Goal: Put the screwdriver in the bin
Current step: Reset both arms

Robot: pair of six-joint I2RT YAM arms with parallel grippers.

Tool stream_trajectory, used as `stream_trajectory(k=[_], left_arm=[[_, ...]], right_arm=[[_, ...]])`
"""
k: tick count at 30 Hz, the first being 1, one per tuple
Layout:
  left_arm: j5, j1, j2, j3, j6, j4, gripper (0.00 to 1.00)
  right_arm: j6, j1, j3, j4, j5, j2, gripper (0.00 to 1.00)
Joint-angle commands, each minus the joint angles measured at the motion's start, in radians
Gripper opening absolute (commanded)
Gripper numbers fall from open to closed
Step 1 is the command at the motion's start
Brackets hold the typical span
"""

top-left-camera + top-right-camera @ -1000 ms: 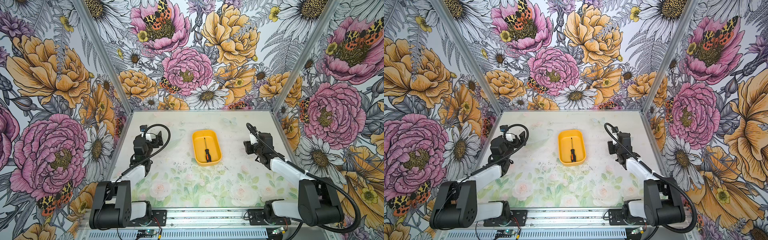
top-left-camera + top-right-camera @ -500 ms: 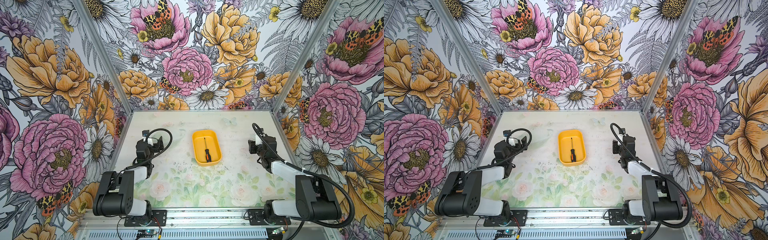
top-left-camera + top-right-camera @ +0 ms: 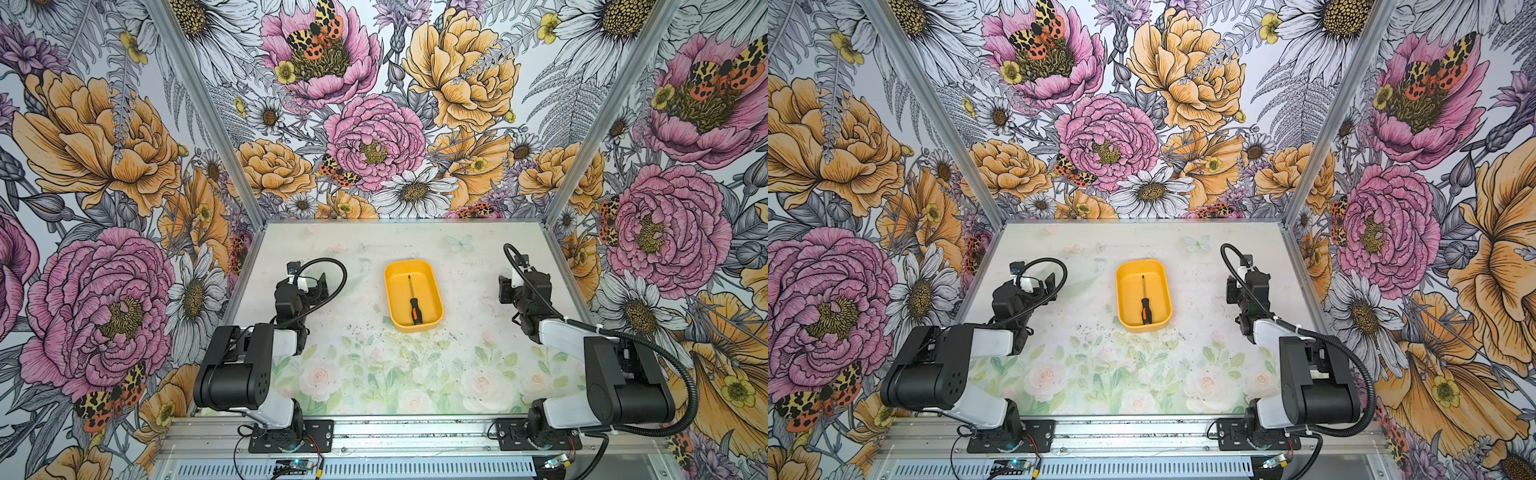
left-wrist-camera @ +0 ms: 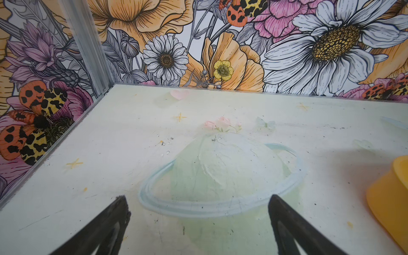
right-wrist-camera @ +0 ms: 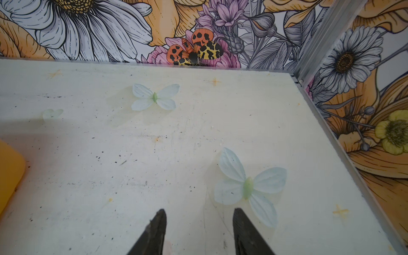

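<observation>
Change: both arms are folded back further than a second ago; the screwdriver (image 3: 414, 301) has not moved.
Place: flat inside the bin (image 3: 392, 291), task seems done.
Left gripper (image 4: 198, 212): jaws spread, empty.
Right gripper (image 5: 199, 217): jaws apart, empty.
Handling: light, stiff, thin; best taken at the black handle.

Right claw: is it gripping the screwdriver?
No, the right claw is empty over the table, and the screwdriver lies in the bin.
</observation>
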Motion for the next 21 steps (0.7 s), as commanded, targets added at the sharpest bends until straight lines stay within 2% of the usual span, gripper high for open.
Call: stream_trajectory(k=[1,21], left_arm=[[-0.004,0.010,0.003,-0.007,0.012,0.044,0.99],[-0.018,0.007,0.010,-0.028,0.011,0.092,0.99]], right_arm=[[0.018,-0.005,-0.002,0.064,0.029,0.005,0.50],[0.052,-0.007,-0.064,0.222,0.112,0.026,0.50]])
